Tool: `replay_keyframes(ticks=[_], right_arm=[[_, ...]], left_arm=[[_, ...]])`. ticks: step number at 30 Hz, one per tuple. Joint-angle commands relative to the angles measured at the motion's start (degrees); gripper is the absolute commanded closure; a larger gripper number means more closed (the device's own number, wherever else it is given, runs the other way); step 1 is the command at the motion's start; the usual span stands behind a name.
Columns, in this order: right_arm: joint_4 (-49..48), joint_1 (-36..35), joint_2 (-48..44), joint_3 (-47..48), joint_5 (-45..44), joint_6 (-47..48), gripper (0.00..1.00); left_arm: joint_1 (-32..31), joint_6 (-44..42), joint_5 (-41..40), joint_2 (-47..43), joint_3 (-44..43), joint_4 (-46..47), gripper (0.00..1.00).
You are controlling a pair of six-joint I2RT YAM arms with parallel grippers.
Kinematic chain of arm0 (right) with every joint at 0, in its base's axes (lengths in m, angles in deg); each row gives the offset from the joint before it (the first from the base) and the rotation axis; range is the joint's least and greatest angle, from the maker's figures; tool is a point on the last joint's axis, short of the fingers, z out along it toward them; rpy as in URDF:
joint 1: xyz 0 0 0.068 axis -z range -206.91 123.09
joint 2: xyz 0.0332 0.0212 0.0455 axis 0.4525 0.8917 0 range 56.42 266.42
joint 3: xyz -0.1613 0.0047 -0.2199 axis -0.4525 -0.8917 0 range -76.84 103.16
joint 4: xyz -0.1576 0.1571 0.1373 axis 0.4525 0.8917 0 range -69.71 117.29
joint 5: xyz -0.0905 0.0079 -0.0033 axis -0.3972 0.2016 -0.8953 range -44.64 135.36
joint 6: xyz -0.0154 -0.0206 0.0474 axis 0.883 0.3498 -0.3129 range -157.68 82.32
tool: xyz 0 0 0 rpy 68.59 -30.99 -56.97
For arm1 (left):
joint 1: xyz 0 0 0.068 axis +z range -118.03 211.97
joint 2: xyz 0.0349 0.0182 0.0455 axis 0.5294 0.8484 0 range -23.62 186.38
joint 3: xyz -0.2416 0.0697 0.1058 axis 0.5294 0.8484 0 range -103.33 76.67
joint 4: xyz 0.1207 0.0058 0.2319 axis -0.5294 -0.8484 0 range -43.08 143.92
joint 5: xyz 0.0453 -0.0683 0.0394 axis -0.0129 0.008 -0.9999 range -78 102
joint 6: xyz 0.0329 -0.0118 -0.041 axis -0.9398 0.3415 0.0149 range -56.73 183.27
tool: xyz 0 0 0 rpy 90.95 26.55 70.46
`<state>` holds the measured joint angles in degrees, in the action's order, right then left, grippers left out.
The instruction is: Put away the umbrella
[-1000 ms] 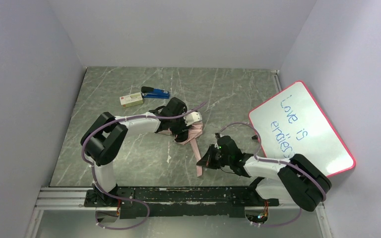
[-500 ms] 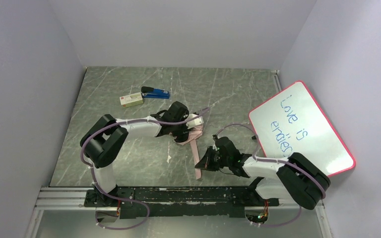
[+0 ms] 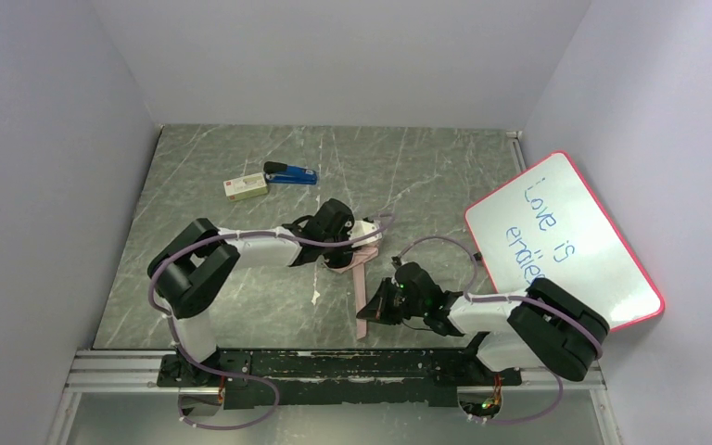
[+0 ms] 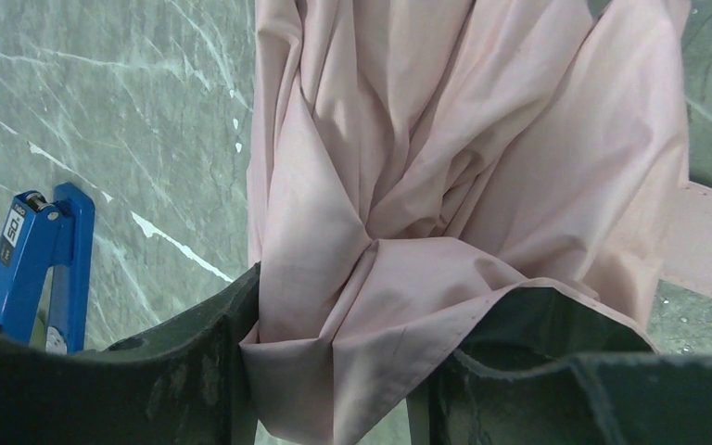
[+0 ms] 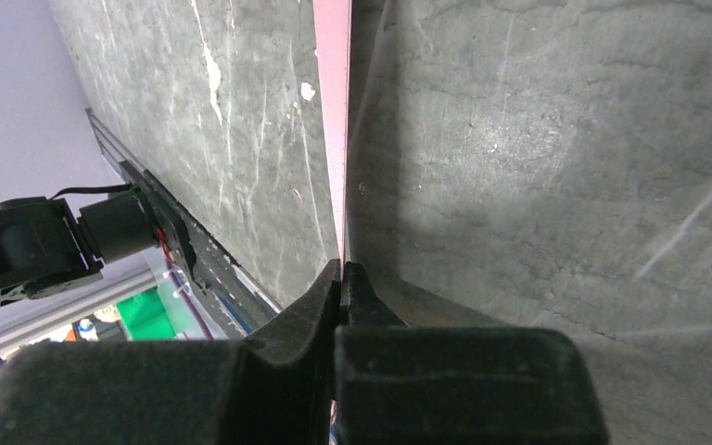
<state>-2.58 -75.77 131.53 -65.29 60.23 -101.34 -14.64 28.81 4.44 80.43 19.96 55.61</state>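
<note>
Light even, diffuse, from above. Top view sharp; soft shadows under arms [image 3: 260,247] on table [image 3: 260,315]. Left wrist view: umbrella [image 4: 445,185] folds crisp, softly shaded; left gripper fingers [image 4: 148,371] dark, blurred. Right wrist view: right gripper fingers [image 5: 297,306] dark, soft-focused; broad shadow across table.

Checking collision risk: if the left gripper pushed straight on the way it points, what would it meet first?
The umbrella: its pink fabric is bunched between the left gripper's fingers. Behind it, probably the table. The blue stapler sits off to one side.
</note>
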Motion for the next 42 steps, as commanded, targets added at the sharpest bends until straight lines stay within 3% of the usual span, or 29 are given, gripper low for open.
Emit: replay_keyframes(ticks=[1,8,25,32,37,42], right_arm=[[7.91,-2.2,1.8,-2.58,4.61,-0.42,1.0],[6.19,-2.97,4.87,-2.77,5.91,-0.6,0.98],[15.07,-2.98,-3.07,-3.64,1.58,-0.74,0.84],[36.58,-3.05,-16.34,3.97,-12.57,1.45,0.67],[49.88,-2.99,-23.18,9.47,-23.68,0.21,0.64],[55.75,-2.37,-25.5,14.0,-34.33,0.29,0.62]], left_arm=[[0.38,-0.73,-6.76,2.38,4.33,-0.54,0.95],[-2.05,-1.21,-8.82,2.64,6.52,1.7,0.95],[-5.64,-3.51,-14.23,2.3,12.58,8.74,0.95],[-6.21,-5.09,-15.36,1.97,13.68,10.46,0.95],[-6.59,-6.32,-16.12,1.73,14.03,11.4,0.95],[-7.32,-7.17,-17.22,1.51,14.72,12.59,0.95]])
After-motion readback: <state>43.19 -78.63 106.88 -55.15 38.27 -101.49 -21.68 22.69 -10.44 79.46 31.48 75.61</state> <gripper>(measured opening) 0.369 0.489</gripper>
